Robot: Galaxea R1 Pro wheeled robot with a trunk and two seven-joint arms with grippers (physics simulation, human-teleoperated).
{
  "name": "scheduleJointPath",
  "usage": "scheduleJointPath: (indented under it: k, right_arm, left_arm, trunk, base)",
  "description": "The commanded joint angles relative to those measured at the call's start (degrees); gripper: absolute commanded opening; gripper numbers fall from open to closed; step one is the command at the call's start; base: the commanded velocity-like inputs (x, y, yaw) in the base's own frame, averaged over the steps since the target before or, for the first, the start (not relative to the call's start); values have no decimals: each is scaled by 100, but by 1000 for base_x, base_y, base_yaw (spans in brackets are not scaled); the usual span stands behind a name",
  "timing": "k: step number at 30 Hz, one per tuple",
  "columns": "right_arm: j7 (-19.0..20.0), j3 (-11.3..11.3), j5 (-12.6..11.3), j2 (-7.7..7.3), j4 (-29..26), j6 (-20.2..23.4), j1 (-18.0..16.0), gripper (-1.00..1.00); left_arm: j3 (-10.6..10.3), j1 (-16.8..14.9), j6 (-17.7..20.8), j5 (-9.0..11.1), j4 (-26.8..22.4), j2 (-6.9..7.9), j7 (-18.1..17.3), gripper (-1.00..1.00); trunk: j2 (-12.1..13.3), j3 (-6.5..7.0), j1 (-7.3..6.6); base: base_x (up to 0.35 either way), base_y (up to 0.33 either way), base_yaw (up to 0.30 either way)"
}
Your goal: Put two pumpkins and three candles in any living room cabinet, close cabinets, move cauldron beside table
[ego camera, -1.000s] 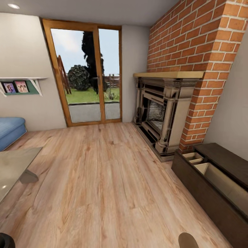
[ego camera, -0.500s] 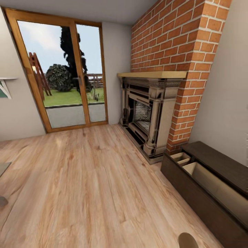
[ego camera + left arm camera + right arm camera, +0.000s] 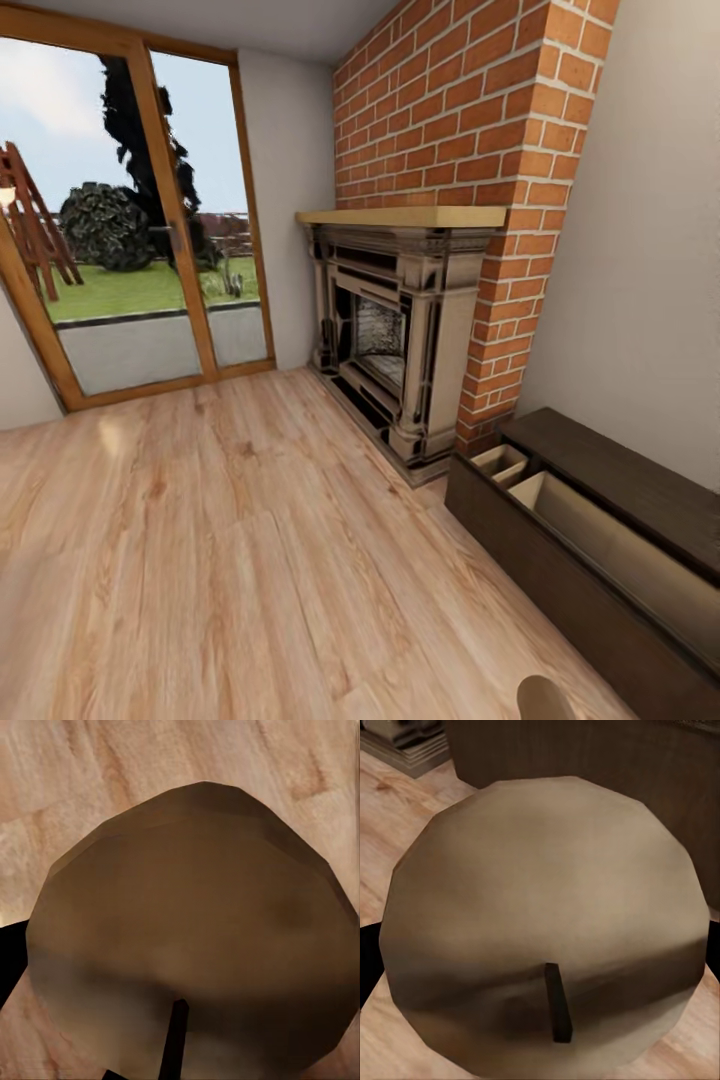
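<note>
Each tool carries a candle: the left candle [image 3: 195, 937] sits close before its wrist camera, the right candle [image 3: 547, 922] likewise, wick up; you can't see the fingers, so the pinch is a judgement. These look stiff, light and smooth, best gripped across the round side. The cabinet [image 3: 600, 560] stands ahead on the right beside the fireplace [image 3: 400, 330], drawers open.

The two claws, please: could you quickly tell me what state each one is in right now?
Left claw: closed on a candle, seen end-on with its wick.
Right claw: closed on another candle, near the dark cabinet.
</note>
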Motion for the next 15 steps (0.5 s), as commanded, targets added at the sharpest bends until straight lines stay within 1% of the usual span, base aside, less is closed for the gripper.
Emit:
scheduleJointPath:
  k: [1, 5, 10, 11, 12, 15]
  right_arm:
    - [-15, 2, 9, 0, 2, -15, -5, -100]
    - [-11, 2, 8, 0, 3, -14, -5, -100]
    - [-10, 2, 3, 0, 9, -7, -5, -100]
    - [-10, 2, 3, 0, 10, -6, -5, -100]
    - [-2, 3, 3, 0, 11, -6, -5, -100]
    - [-1, 8, 3, 0, 11, -5, -5, -100]
  left_arm:
    - [-47, -10, -37, 25, -23, 2, 32, -100]
    - [-46, -10, -37, 25, -23, 3, 32, -100]
    - [-53, -10, -102, 25, -23, 3, 32, -100]
    - [-51, -10, -201, 25, -23, 4, 32, -100]
    - [-48, -10, -438, 25, -23, 17, 38, -100]
    - [-52, -10, -482, 25, -27, 48, 33, -100]
  trunk:
    - [-3, -6, 3]
    - [-3, -6, 3]
    - [-3, -6, 3]
    - [-3, -6, 3]
    - [-3, -6, 3]
    - [-3, -6, 3]
  base:
    - [322, 182, -266]
    - [321, 173, -267]
    - [43, 12, -267]
    - [7, 2, -267]
    - [1, 0, -268]
    - [0, 0, -268]
